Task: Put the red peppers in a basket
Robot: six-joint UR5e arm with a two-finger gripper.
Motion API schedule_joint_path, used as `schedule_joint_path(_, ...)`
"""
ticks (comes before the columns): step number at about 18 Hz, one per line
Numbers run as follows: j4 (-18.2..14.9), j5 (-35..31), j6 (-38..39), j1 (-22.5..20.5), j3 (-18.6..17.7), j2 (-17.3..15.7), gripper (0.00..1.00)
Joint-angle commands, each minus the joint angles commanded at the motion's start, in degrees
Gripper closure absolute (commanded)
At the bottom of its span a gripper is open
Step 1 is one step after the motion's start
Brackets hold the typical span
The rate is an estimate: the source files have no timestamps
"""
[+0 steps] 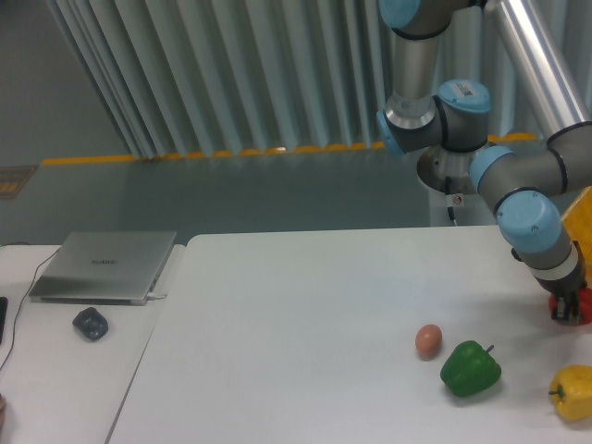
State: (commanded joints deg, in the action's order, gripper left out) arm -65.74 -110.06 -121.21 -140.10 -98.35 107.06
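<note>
Gripper at right table edge, clamped on red pepper, mostly hidden. Basket just behind, cut off by frame. Green pepper, yellow pepper, egg on table.

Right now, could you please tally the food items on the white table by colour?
Green: 1, the green bell pepper
Yellow: 1, the yellow bell pepper, partly cut off at the frame edge
Brownish-pink: 1, a small egg-shaped item
Red: 1, a red object at the gripper, mostly hidden
Total: 4
</note>
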Motion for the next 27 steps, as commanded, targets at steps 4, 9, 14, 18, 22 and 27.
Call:
schedule_joint_path(4, -0.62, 2.92, 1.85, 0.0, 0.53, -2.03, 0.57)
schedule_joint_path(9, -11.15, 5.46, 1.25, -2.98, 3.42, -8.88, 0.57)
schedule_joint_path(14, -13.27, 13.71, -0.43, -9.65, 3.52, -12.31, 0.56)
schedule_joint_path(18, -14.59, 17.24, -2.7, -16.33, 3.17, -12.49, 0.55)
schedule_joint_path(22, -14.59, 17.24, -10.87, -24.23, 2.46, -11.79, 0.54)
schedule_joint_path(27, -13.54, 18.12, -14.05, -29.53, 0.97, -8.11, 0.51)
